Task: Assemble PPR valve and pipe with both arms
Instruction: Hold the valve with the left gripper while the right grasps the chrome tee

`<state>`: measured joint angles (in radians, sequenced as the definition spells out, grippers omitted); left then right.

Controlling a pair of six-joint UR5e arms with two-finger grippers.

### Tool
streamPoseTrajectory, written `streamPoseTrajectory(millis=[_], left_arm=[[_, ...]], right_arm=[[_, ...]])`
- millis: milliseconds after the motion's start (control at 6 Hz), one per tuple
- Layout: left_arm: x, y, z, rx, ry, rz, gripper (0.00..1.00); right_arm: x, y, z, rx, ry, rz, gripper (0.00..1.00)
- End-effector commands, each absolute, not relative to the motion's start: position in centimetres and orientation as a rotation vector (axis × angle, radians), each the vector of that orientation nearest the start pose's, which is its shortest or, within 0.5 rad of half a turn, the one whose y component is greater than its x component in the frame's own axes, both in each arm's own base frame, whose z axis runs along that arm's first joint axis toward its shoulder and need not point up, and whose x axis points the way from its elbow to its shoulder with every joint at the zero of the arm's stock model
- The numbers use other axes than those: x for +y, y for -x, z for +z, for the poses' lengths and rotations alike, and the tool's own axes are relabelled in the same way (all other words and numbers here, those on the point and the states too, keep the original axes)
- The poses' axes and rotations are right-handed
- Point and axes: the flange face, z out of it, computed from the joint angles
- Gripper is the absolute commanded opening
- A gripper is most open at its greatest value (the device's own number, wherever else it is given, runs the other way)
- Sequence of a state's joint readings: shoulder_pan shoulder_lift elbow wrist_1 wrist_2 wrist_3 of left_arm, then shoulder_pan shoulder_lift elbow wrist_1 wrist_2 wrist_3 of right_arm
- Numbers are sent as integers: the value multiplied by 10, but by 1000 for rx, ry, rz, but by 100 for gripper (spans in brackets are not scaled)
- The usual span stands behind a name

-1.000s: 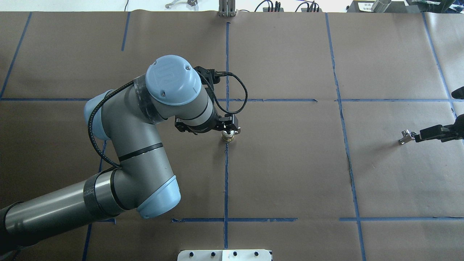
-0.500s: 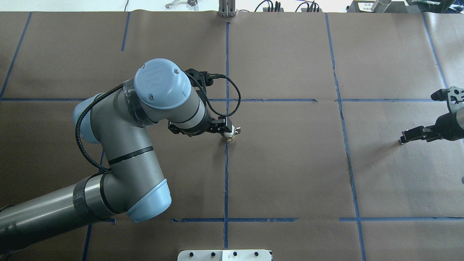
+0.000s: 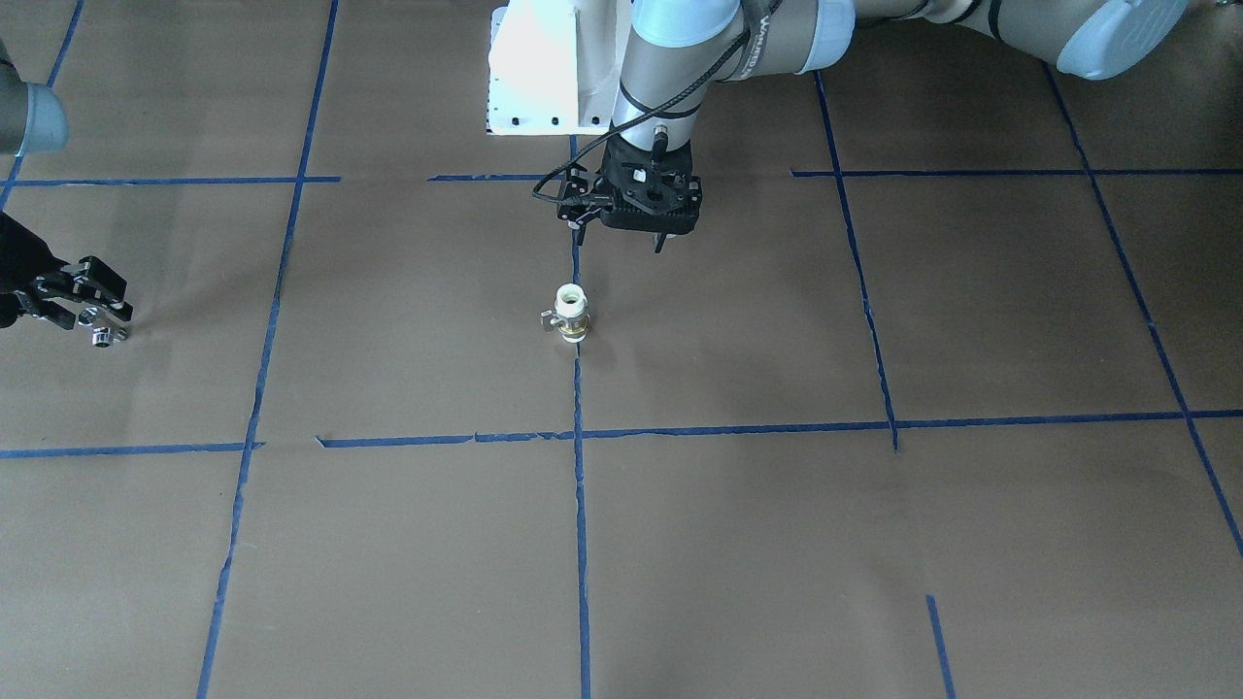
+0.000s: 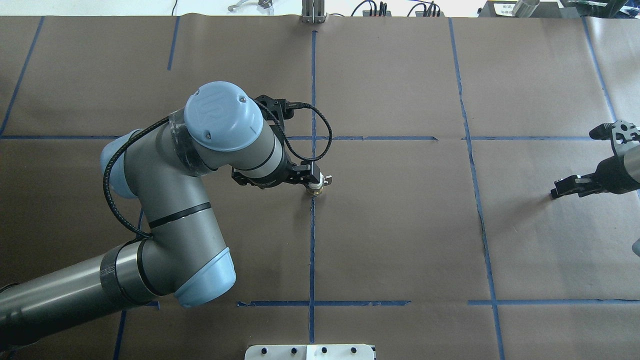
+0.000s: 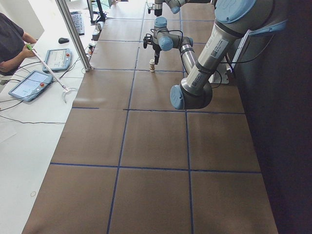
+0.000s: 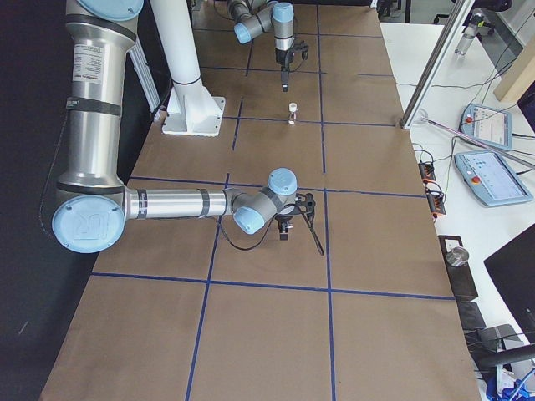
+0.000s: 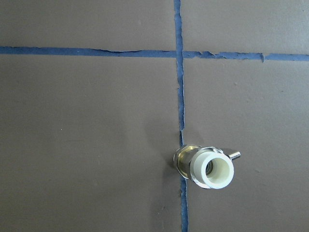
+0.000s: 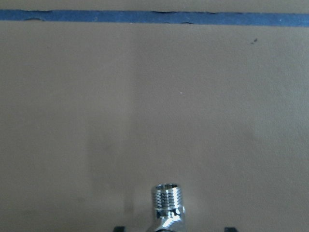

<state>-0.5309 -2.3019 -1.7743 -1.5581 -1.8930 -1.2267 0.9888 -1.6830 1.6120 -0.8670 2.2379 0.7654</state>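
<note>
Left gripper (image 4: 310, 176) hangs over the valve (image 4: 315, 188), jaws seemingly spread and holding nothing. That valve stands upright on the blue tape line (image 4: 312, 240), white end up and long axis vertical. It sits almost straight below, so a downward reach suits this arm. Far right, the right gripper (image 4: 561, 189) sits low, jaws parted either side of the pipe (image 8: 167, 203), not pinching it.

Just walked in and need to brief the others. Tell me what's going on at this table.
The left hand hangs open above the PPR valve, which stands upright and free on a blue tape line. The right hand is low at the pipe lying on the table, with its fingers open either side of it and not clamped. Nothing is joined yet.
</note>
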Motion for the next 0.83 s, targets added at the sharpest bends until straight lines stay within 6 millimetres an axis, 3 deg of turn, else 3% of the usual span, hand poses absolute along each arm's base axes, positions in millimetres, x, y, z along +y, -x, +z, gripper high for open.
streamPoseTrajectory(millis=[0, 167, 333, 500, 667], left_arm=[[-418, -511, 145, 953, -116, -24, 96], [-418, -510, 144, 957, -118, -23, 96], [-418, -510, 144, 957, -118, -23, 96], [-414, -503, 138, 973, -127, -21, 96], [-406, -488, 147, 982, -134, -16, 96]], right_arm=[[-435, 201, 614, -885, -79, -44, 29], [-436, 200, 607, -892, -92, -46, 0], [-437, 200, 597, -900, -110, -50, 0], [-435, 199, 551, -946, -141, -26, 0], [-439, 226, 499, -1017, -117, 54, 0]])
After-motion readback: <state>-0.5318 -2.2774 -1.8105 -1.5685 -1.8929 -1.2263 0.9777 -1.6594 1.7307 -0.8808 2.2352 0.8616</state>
